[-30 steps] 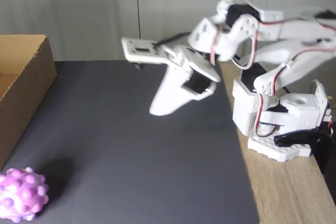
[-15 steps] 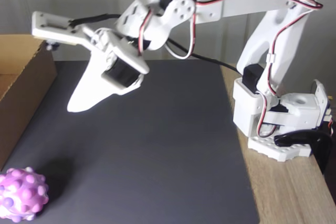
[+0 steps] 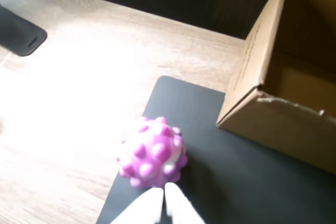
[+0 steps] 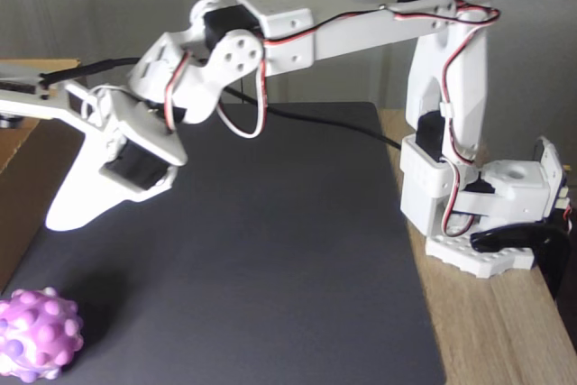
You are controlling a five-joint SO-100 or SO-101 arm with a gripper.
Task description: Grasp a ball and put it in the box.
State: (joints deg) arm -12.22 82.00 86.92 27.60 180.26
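In the wrist view, the knobby pink ball [image 3: 152,153] is sitting near the corner of a black mat [image 3: 231,177] that is lying on a wooden table [image 3: 79,93]. The white gripper [image 3: 164,198] is showing at the bottom edge just below the ball, its two tips pressed together and gripping nothing. The open cardboard box [image 3: 273,82] is standing on the mat to the right, apart from the ball. In the fixed view, the arm [image 4: 361,29] is reaching left with the gripper [image 4: 63,218] hanging above the mat [image 4: 270,259], well apart from the ball [image 4: 38,333] at the lower left corner; the box [image 4: 22,178] is showing at the left edge.
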